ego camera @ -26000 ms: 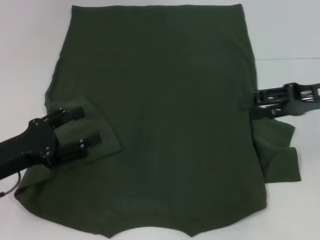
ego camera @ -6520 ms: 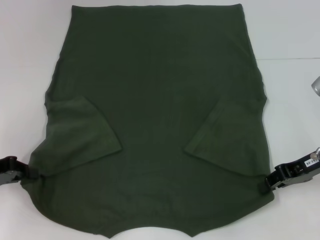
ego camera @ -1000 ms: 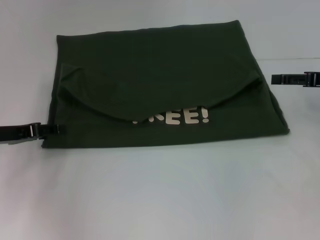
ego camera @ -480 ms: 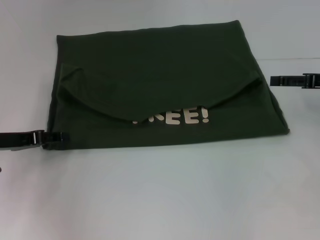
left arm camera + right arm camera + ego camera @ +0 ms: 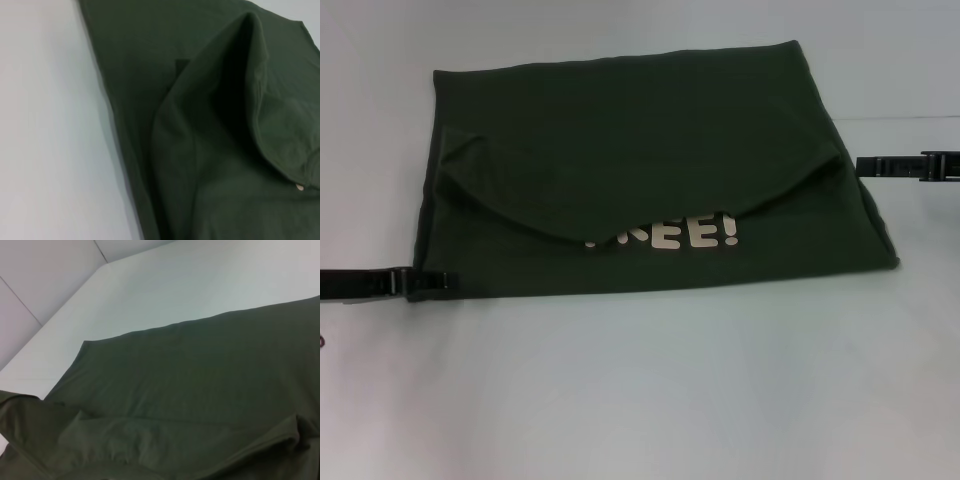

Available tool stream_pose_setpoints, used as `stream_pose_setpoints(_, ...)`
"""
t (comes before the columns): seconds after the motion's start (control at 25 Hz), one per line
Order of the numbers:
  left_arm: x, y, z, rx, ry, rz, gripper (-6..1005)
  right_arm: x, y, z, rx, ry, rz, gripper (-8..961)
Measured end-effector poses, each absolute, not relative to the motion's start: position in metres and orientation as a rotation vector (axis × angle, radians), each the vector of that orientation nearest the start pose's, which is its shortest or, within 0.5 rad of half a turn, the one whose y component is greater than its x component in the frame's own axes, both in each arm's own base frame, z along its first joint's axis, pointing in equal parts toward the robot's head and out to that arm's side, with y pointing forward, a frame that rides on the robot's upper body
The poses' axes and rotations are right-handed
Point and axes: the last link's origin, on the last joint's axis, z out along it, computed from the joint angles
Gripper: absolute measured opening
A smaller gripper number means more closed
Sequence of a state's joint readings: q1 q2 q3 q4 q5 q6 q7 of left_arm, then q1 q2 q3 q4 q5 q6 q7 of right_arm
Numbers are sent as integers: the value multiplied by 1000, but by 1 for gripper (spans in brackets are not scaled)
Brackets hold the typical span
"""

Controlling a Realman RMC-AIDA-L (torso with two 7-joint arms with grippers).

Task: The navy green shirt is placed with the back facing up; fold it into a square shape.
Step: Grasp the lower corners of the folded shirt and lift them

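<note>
The navy green shirt (image 5: 650, 140) lies on the white table, folded over into a wide rectangle. A curved upper flap covers most of it, and white lettering (image 5: 665, 235) shows below the flap's edge. My left gripper (image 5: 442, 283) is low at the shirt's near-left corner, at the cloth's edge. My right gripper (image 5: 861, 166) is at the shirt's right edge, by the end of the flap. The left wrist view shows the shirt's folds (image 5: 210, 150) close up, and the right wrist view shows its smooth top layer (image 5: 200, 380).
The white table (image 5: 640, 390) has bare room in front of the shirt and on both sides. A table seam (image 5: 900, 117) runs at the far right. A wall edge (image 5: 50, 285) shows beyond the table in the right wrist view.
Since long ago the shirt's near half was folded over the far half, showing the lettering. In the last second the left gripper crept slightly nearer by the near-left corner; the right moved slightly nearer.
</note>
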State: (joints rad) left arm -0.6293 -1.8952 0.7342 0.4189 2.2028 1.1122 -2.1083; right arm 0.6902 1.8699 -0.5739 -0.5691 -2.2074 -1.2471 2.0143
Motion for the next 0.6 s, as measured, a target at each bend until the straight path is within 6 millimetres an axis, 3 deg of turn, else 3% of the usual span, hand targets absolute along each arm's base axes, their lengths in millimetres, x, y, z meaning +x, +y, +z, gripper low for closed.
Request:
stream_pose_setpoints(0.2, -340, 378, 31, -2147, -1565, -291, 699, 297, 413, 87, -2233, 1289, 457, 946)
stream_pose_setpoints(0.44, -341, 378, 32, -2138, -1561, -287, 596, 296, 414, 87, -2239, 1282, 454, 946)
stream_pose_setpoints(0.6, -341, 378, 32, -2138, -1561, -287, 470, 295, 414, 86, -2241, 1282, 454, 946)
